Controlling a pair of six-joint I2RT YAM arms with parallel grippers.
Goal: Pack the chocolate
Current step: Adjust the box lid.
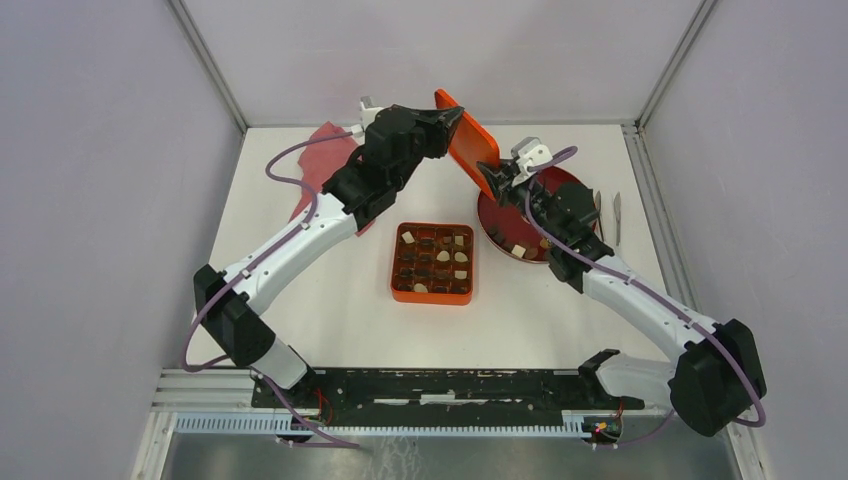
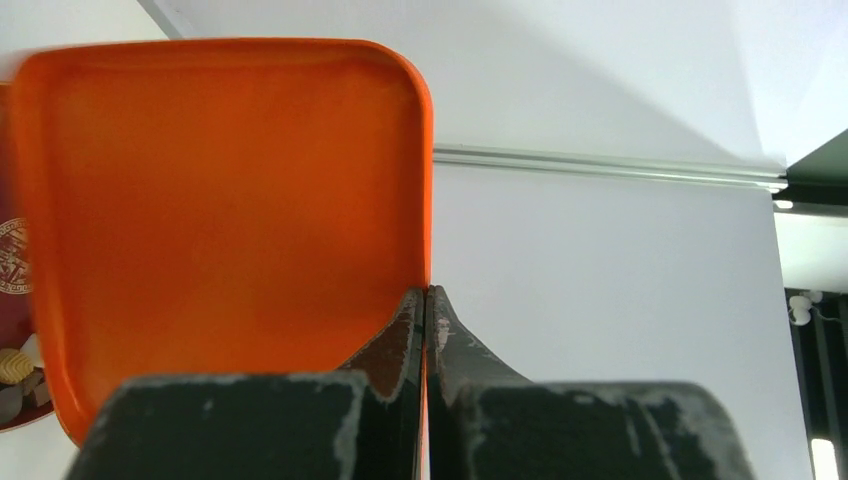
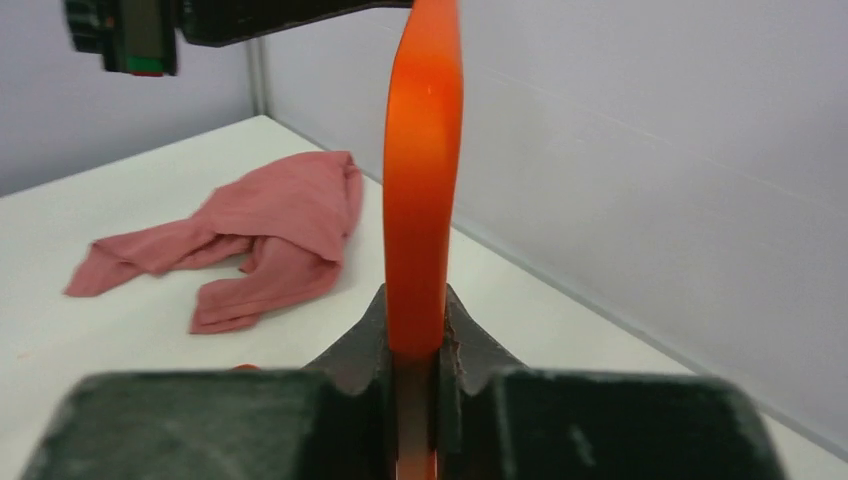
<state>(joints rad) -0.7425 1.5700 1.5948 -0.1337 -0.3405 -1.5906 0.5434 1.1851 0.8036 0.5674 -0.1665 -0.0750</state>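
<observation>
Left wrist — orange lid point(image 2: 220, 200) face-on; right, edge-on

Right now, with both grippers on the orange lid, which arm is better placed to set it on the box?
Probably right. The right gripper clamps the lid by its lower edge, nearer the box; the left gripper pinches its upper rim, farther back.

Bite-sized chocolate pieces point(image 1: 443, 256), cream and brown: several seated in cells of orange box point(image 1: 431, 297), others loose just right of it.
</observation>
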